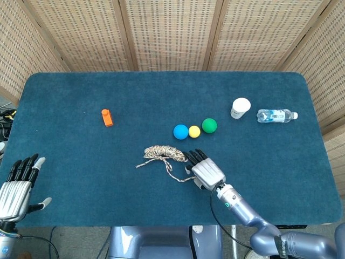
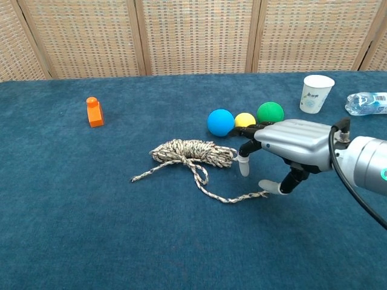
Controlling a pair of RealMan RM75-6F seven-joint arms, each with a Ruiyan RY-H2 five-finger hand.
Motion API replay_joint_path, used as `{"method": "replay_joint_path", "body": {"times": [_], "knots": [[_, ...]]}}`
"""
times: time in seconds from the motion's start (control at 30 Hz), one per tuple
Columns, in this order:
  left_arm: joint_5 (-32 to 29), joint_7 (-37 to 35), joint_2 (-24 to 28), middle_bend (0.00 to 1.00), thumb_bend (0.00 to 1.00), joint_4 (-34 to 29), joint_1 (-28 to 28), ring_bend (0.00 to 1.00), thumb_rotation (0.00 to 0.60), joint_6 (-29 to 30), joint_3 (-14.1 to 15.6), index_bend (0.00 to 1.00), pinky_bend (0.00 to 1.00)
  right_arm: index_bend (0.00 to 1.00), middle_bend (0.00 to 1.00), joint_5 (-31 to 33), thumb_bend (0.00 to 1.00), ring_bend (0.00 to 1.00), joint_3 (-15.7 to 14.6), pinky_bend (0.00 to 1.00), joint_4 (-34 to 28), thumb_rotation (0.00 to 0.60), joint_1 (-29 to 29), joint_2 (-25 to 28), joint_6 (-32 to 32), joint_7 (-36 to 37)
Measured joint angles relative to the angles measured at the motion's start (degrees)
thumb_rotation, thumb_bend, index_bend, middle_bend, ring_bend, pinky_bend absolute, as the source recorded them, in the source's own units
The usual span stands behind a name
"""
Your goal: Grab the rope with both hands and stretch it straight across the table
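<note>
1. I see the rope (image 2: pixel 192 153) lying as a coiled bundle near the middle of the blue desk (image 1: pixel 75 145), its long axis running left to right across the desk.
2. One loose tail points out to the left and toward me from the bundle; the other loops down and trails right along the desk, ending beside my right robot hand (image 2: pixel 289 151).
3. That right robot hand hovers palm-down just right of the bundle, fingers spread and holding nothing; its thumb tip sits at the frayed rope end, and I cannot tell whether it touches.
4. My left robot hand (image 1: pixel 17 182) waits at the near left edge of the desk, well apart from the rope, fingers apart and empty.
5. Behind the rope sit a blue ball (image 2: pixel 221 122), a yellow ball (image 2: pixel 243 119) and a green ball (image 2: pixel 269 112) in a row.
</note>
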Motion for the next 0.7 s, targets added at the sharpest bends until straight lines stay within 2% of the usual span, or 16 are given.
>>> {"method": "replay_joint_path", "body": {"times": [0.37,0.7], "knots": [[-0.46,-0.38,0.26,0.0,0.0,-0.05,-0.22,0.0,0.6,-0.39,-0.04,0.0,0.0,0.43,0.0,5.77,0.41,0.0,-0.29,0.0,4.16,0.6,1.12,-5.9,0.51,-1.1],[-0.8,-0.68,0.48,0.0,0.0,-0.03,-0.39,0.0,0.6,-0.67,-0.07,0.0,0.0,0.44,0.0,6.54,0.38,0.0,-1.09,0.0,7.9,0.6,1.41,-8.77,2.25,-1.27]]}}
